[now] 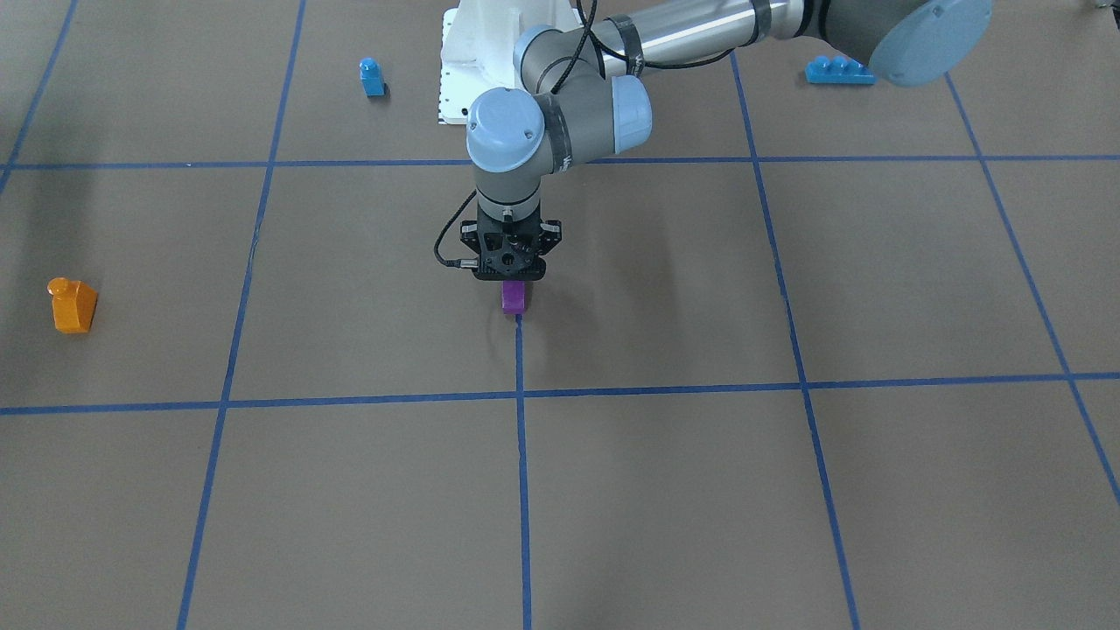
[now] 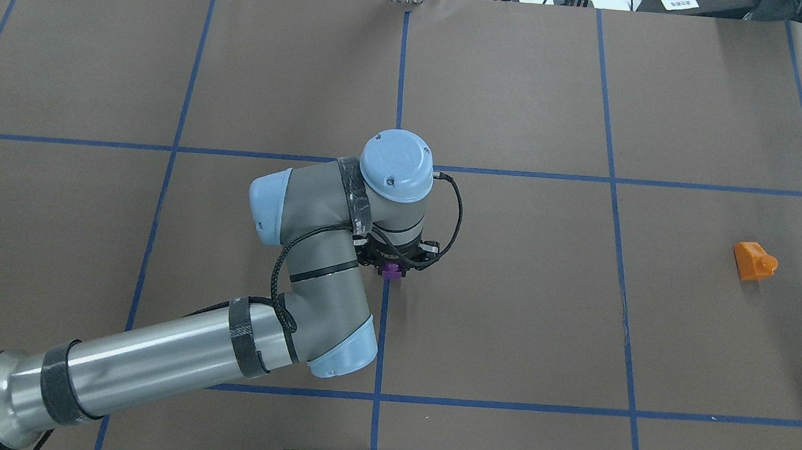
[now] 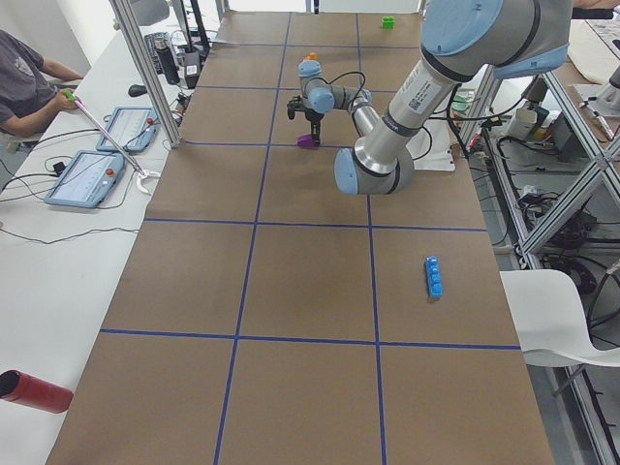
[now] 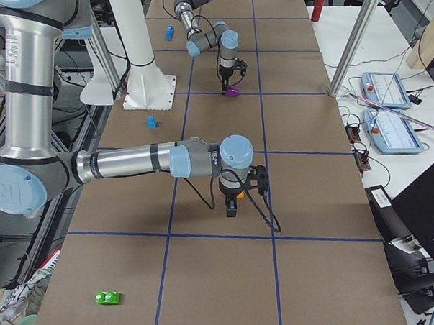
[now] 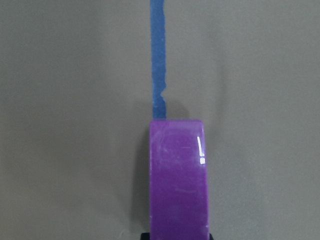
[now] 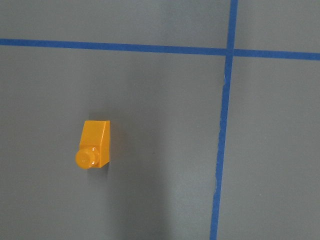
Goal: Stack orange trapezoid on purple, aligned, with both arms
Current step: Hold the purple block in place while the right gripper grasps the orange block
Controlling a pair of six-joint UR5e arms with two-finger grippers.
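Purple plastic fills the bottom of my left wrist view: the purple block [image 5: 177, 175] sits at the table's middle, its long axis running 12-to-6 in line with the blue tape line [image 5: 159, 55], whose end it touches. My left gripper [image 1: 513, 282] is right on it. Its fingers look clamped to the block's sides, though they are mostly hidden.

The orange trapezoid [image 6: 94, 145] lies well apart, at 3 o'clock from purple in the overhead view, so my right arm is nearer. In my right wrist view it lies toward 8 o'clock, long axis 12-to-6, stud at the 6 end, slope toward 12. I cannot tell how far my right gripper [image 4: 232, 208] is spread.

table [image 1: 700, 490] | orange trapezoid [image 1: 73, 306] | blue block [image 1: 372, 78] | blue brick [image 1: 838, 71] | green block [image 4: 108, 297]
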